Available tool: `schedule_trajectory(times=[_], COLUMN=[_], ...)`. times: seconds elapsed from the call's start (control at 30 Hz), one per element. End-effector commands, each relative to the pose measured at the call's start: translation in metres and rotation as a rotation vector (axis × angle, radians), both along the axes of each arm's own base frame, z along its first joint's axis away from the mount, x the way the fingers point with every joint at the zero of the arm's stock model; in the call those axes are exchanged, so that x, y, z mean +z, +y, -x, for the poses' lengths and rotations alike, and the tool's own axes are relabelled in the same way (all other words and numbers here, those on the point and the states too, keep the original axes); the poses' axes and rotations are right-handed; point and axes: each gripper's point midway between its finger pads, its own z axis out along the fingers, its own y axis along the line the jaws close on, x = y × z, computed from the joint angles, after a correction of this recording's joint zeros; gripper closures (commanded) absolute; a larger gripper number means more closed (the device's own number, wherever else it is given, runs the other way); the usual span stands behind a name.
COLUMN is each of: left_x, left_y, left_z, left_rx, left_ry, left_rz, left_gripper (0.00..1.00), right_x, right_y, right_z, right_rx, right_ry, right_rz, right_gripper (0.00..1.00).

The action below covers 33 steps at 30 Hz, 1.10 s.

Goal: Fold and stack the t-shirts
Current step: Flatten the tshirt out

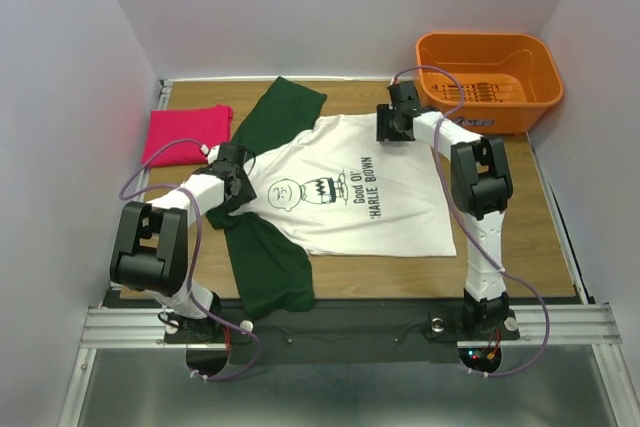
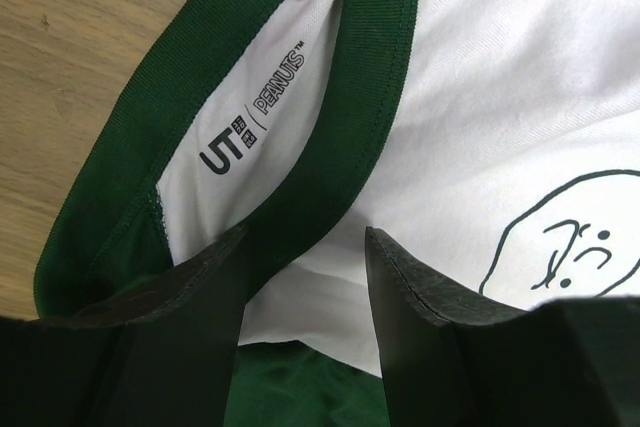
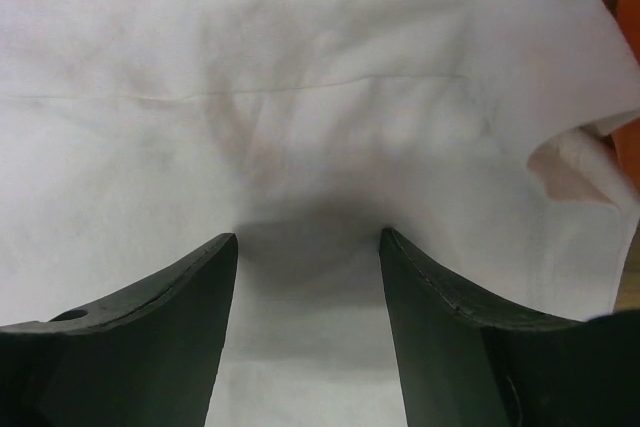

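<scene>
White tee (image 1: 400, 217) with green sleeves

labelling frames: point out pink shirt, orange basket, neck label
pink shirt (image 1: 187, 134), top view, cloth middle
orange basket (image 1: 520, 119), top view, front wall
neck label (image 2: 255, 107), left wrist view, printed text

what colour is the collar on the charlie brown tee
The collar is dark green; the left wrist view shows it best.
</scene>
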Motion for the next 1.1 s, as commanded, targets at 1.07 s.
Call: schedule_trajectory(times=[1.07], left_x=[0.134], left_y=[-0.034], left_z=[0.026], left_rx=[-0.047], left_ry=[-0.245], left_rz=[0.15], left_gripper=[0.14], right_x=[0.132], right_y=[0.002], right_z=[0.111], right_rx=[0.018], right_ry=[-0.096], right_rz=[-0.242], right_gripper=[0.18])
